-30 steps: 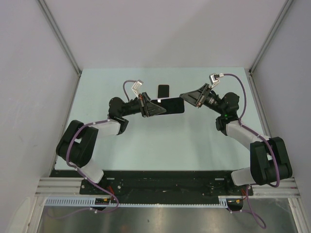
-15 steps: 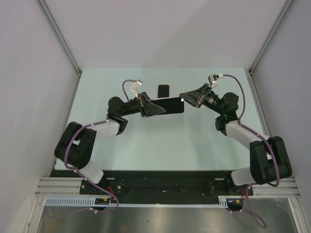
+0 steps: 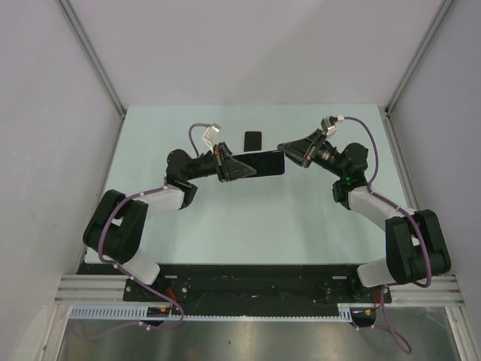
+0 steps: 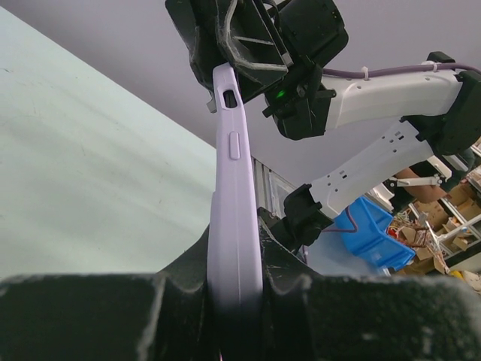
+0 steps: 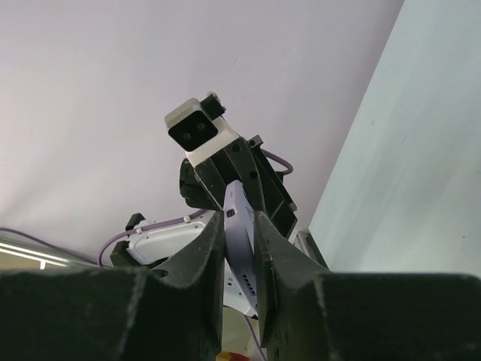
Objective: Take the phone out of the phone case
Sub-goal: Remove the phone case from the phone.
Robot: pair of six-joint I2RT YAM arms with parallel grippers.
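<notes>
Smooth matt lilac phone case [image 4: 234,226]; matt pale table [image 3: 248,218]

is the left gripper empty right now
No, the left gripper is shut on the purple case, one finger against each flat side.

A robotics lab test cell: plain panel walls [image 3: 45,113] box in a mint-green table [image 3: 225,226]. Aluminium rails [image 3: 83,286] cross the frame's bottom. A blue bin [image 4: 364,229] and cardboard boxes [image 4: 443,222] clutter the left wrist view's lower right.

Phone case [image 4: 234,226] base hidden between left pincer [image 4: 235,256] fingers.
</notes>
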